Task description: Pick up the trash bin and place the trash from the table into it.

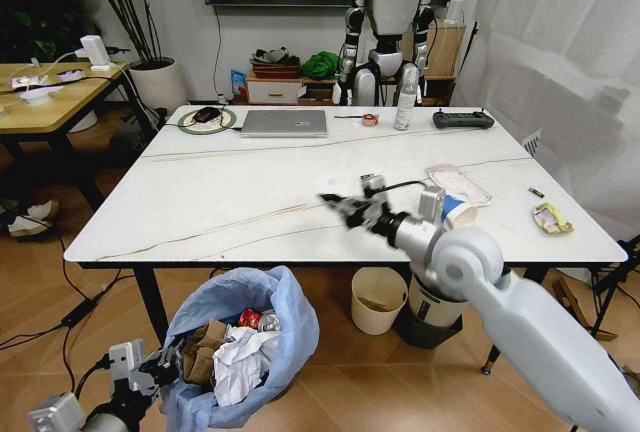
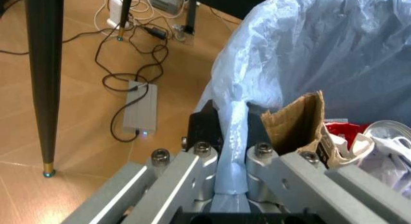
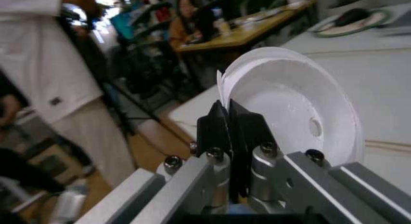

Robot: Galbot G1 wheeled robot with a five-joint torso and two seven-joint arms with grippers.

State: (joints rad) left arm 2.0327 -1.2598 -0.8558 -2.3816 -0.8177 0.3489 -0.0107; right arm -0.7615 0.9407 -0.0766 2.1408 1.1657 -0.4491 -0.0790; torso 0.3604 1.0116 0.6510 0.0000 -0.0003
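Left gripper [image 2: 232,119] pinches trash bin [image 1: 245,347] bag rim below table [image 1: 250,202]; right gripper [image 3: 230,130] clamps paper cup [image 3: 289,108] lid rim above table.

Even indoor light, soft glare on the table [image 1: 250,192]; right wrist view's background blurred, foreground soft.

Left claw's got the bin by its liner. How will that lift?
The liner in the left claw looks thin and floppy, so it'll probably stretch or slide off the trash bin rather than lift rigidly. Load is cardboard and tissue, likely light.
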